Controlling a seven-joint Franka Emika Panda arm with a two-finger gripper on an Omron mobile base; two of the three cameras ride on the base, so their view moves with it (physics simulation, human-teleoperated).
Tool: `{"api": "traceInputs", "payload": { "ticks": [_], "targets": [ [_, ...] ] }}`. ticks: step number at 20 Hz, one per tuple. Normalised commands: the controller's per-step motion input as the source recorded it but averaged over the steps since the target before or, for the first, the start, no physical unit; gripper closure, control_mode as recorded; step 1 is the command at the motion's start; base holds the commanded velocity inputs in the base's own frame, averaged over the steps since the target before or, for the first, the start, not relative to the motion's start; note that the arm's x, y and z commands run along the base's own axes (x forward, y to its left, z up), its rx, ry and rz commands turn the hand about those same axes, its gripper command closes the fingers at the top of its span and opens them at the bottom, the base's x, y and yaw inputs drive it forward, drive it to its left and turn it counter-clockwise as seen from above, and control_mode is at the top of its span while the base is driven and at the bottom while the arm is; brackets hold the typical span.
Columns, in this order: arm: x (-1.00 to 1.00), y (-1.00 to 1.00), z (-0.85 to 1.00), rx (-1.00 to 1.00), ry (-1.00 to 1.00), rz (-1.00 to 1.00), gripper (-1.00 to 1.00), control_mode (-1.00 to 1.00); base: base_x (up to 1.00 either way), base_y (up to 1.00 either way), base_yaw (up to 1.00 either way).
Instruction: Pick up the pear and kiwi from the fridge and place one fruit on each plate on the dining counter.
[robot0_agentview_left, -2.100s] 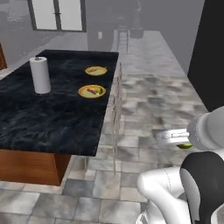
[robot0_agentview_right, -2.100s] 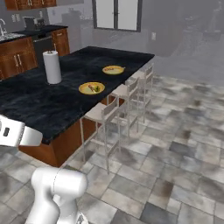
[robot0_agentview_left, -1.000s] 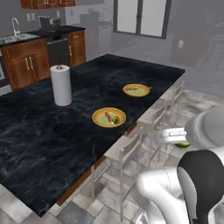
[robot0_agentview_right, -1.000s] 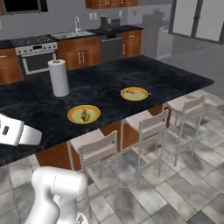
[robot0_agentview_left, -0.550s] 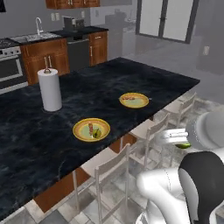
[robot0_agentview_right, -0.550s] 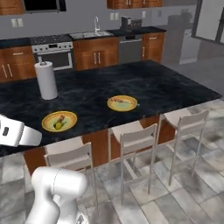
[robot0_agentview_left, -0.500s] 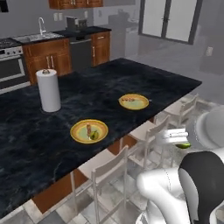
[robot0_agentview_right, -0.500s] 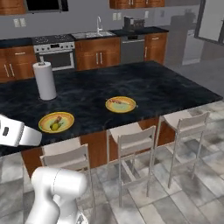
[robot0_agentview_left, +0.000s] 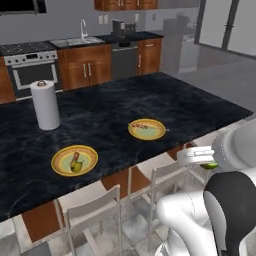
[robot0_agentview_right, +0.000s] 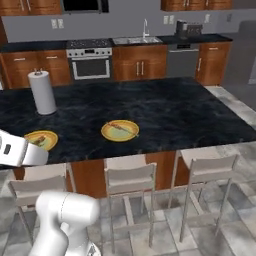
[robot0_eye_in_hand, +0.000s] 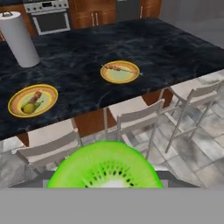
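My gripper (robot0_agentview_left: 196, 158) hangs over the floor in front of the stools, shut on the kiwi (robot0_agentview_left: 208, 165). In the hand view its bright green cut face (robot0_eye_in_hand: 105, 169) hides the fingertips. Ahead lies the black marbled dining counter (robot0_agentview_left: 115, 107) with two yellow plates. The left plate (robot0_agentview_left: 74, 160) carries the yellow-green pear (robot0_eye_in_hand: 28, 107) beside a reddish-brown skewer of meat. The right plate (robot0_agentview_left: 147, 129) bears only its skewer. In the right base view my white hand covers part of the left plate (robot0_agentview_right: 41, 139), and the right plate (robot0_agentview_right: 120, 130) lies in full sight.
A paper towel roll (robot0_agentview_left: 45, 105) stands on the counter's far left. White stools (robot0_agentview_right: 129, 181) line the counter's near edge between me and the plates. Wall counters with an oven (robot0_agentview_right: 90, 62) and a sink (robot0_agentview_left: 82, 41) run behind.
The base has driven and turned, so the whole scene shifted: the counter and plates now lie straight ahead and closer. The kiwi has stayed in my gripper.
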Motion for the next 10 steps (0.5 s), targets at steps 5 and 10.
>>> {"api": "traceInputs", "payload": {
  "ticks": [5,10],
  "targets": [
    [0.00,0.00,0.00,0.00,0.00,0.00,1.00,1.00,0.03,-0.71,0.43],
    [0.00,0.00,0.00,0.00,0.00,0.00,1.00,1.00,0.20,-0.44,0.38]
  ]
}}
